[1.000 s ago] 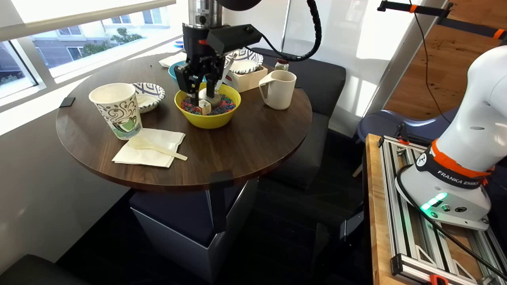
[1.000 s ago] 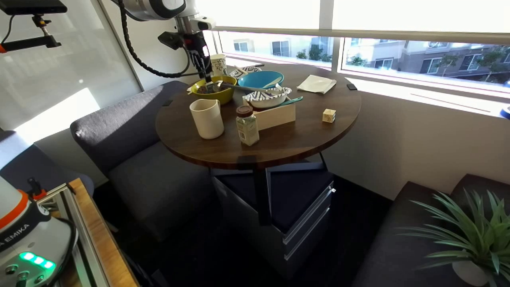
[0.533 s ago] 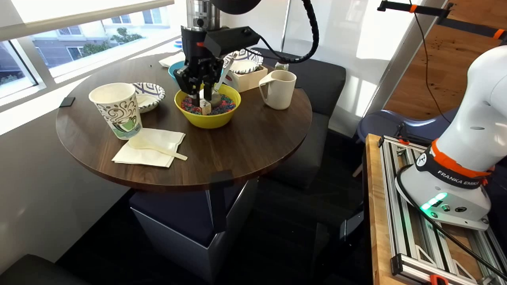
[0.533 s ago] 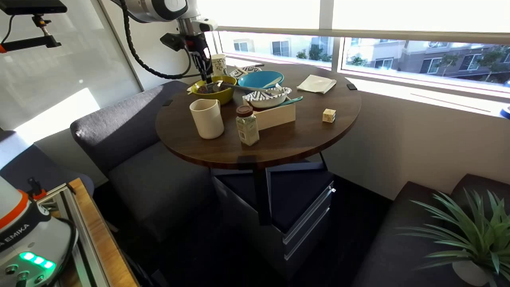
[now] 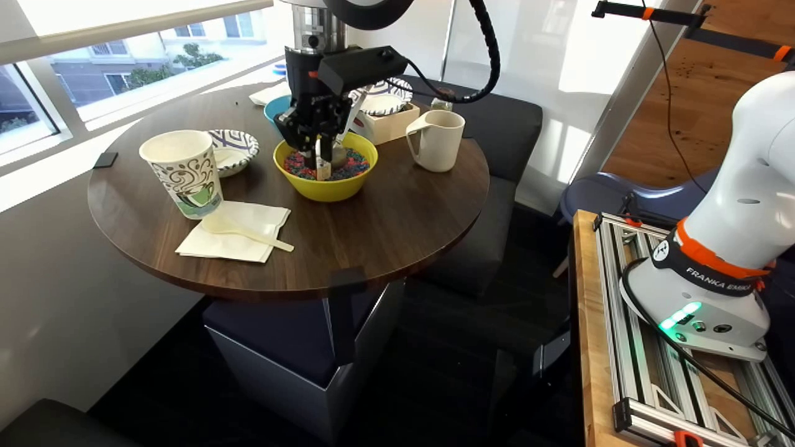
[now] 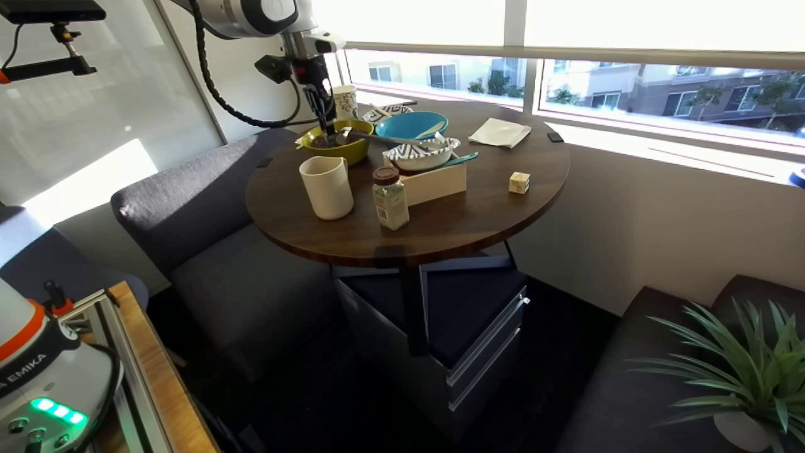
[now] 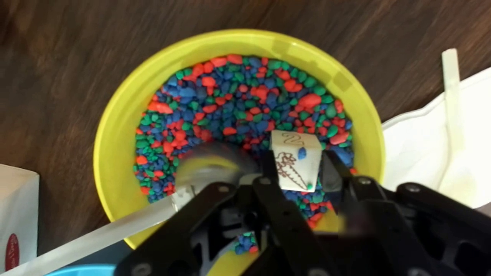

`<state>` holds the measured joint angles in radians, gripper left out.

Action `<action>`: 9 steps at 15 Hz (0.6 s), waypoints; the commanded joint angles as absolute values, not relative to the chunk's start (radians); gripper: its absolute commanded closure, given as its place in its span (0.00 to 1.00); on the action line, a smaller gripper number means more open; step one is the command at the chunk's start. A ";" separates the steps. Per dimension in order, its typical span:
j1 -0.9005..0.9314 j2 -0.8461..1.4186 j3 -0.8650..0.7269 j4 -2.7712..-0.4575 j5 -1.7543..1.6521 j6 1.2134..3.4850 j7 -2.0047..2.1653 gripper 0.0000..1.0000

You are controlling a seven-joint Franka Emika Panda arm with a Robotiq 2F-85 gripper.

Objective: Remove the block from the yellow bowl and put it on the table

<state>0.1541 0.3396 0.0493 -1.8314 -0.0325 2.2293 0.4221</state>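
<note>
The yellow bowl (image 5: pixel 326 191) stands on the dark brown round table (image 5: pixel 379 233). It also shows in an exterior view (image 6: pixel 344 155) and in the wrist view (image 7: pixel 238 35). It holds red, blue and green gravel. A pale wooden block (image 7: pixel 294 168) with a drawing and a "2" lies on the gravel. My gripper (image 7: pixel 300 161) points down into the bowl, its fingers on either side of the block. The left finger is close against the block. A thin strip of gravel shows between the block and the right finger (image 7: pixel 332 172). The lower fingertips are hidden.
A spoon (image 7: pixel 126 226) leans in the bowl beside the gripper. A blue bowl (image 6: pixel 409 124), wooden box (image 6: pixel 437 184), jar (image 6: pixel 391 204) and white mug (image 5: pixel 438 143) stand close by. A patterned cup (image 5: pixel 189 174) and napkin (image 5: pixel 248 245) are nearby. Another block (image 6: pixel 519 182) sits on the table.
My gripper has shifted slightly and sunk a little lower. Its fingers have come closer together around the block. The bowl has not moved.
</note>
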 commanded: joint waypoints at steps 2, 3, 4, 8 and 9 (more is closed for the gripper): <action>0.179 0.351 0.033 -1.817 -0.057 2.211 0.471 0.58; 0.180 0.349 0.033 -1.818 -0.057 2.205 0.473 0.56; 0.183 0.345 0.032 -1.819 -0.060 2.199 0.478 0.51; 0.187 0.345 0.030 -1.820 -0.065 2.195 0.492 0.48; 0.185 0.346 0.031 -1.819 -0.059 2.191 0.491 0.48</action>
<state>0.1692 0.3402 0.0436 -1.8314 -0.0416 2.2265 0.4594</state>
